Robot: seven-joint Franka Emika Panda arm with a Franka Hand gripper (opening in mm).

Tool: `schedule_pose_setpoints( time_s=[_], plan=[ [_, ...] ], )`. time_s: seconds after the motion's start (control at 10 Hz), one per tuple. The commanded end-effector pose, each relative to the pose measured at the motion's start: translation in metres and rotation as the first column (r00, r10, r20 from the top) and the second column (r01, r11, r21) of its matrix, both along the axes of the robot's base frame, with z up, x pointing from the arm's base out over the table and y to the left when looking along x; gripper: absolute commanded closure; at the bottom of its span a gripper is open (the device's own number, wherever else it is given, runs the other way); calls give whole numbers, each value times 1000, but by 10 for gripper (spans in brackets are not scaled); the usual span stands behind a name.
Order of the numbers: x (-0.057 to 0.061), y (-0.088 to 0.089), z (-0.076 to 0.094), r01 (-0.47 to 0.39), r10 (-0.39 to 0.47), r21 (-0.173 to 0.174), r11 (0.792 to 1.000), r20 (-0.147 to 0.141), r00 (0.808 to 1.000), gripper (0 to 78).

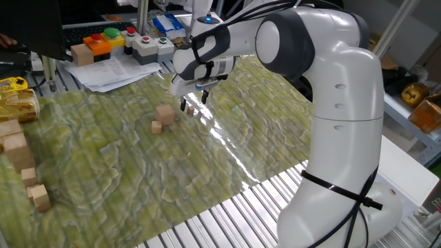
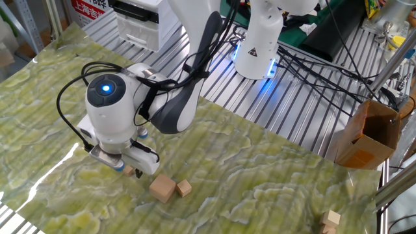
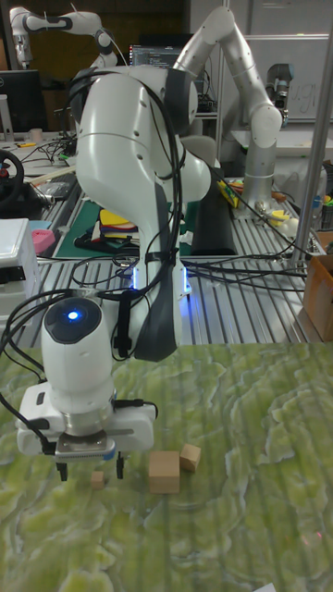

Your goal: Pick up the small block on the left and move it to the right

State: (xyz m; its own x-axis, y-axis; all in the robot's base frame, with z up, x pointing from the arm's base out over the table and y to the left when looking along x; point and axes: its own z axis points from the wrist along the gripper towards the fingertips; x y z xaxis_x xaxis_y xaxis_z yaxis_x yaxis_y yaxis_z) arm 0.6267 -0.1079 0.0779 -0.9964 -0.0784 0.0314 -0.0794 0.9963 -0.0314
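The small block (image 3: pixel 97 479) is a tiny light-brown cube lying on the green mat (image 3: pixel 250 435). It also shows in one fixed view (image 1: pixel 191 109) and, partly hidden under the hand, in the other (image 2: pixel 128 171). My gripper (image 3: pixel 91 474) hangs low over it with a finger on either side, open, not touching it. The same gripper (image 1: pixel 193 103) appears below the white wrist. Just to the side stand a medium tan cube (image 3: pixel 164 472) and a smaller cube (image 3: pixel 190 457) touching it.
Several wooden blocks (image 1: pixel 17 148) are stacked along the mat's left edge. A button box (image 1: pixel 110 38) and papers (image 1: pixel 114 69) lie at the back. A cardboard box (image 2: pixel 367 133) and two more blocks (image 2: pixel 331 220) sit at the right.
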Motion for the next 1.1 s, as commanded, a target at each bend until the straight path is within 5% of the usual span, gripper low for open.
schedule_pose_setpoints(
  time_s=[0.1, 0.7, 1.1],
  plan=[
    [1, -1, 2, -6, 6, 1, 1000, 4, 1000, 2],
    [0, 0, 2, 24, -24, 10, 1000, 7, 1000, 2],
    [0, 0, 2, 27, -26, 11, 1000, -34, 999, 2]
  ],
)
